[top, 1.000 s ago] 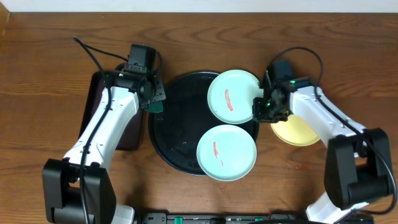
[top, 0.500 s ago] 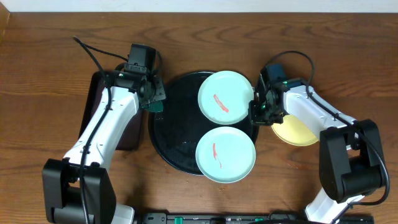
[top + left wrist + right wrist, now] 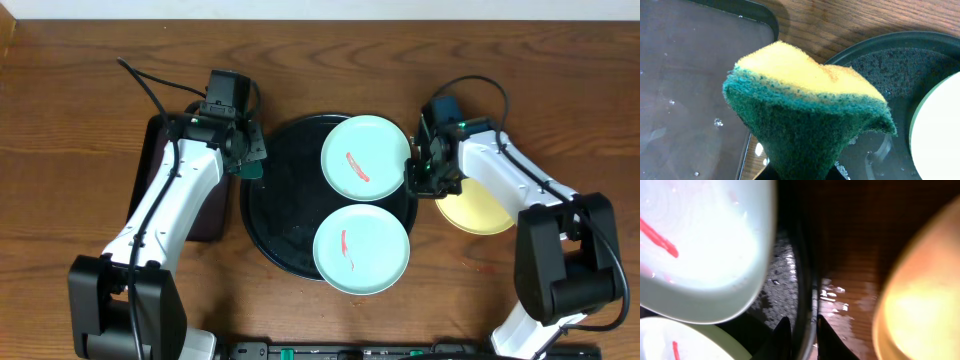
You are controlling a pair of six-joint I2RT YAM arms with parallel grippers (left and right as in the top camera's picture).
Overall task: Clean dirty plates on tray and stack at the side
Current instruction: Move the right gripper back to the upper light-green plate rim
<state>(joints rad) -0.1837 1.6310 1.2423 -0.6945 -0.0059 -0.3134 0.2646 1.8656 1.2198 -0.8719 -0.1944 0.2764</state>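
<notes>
Totalling three plates, two trays

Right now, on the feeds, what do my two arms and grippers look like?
The left arm and the right arm have white shells, black joints and black bases. A looping black cable runs from each black wrist module. The right wrist shows a small green light. The left gripper and the right gripper are dark.
</notes>
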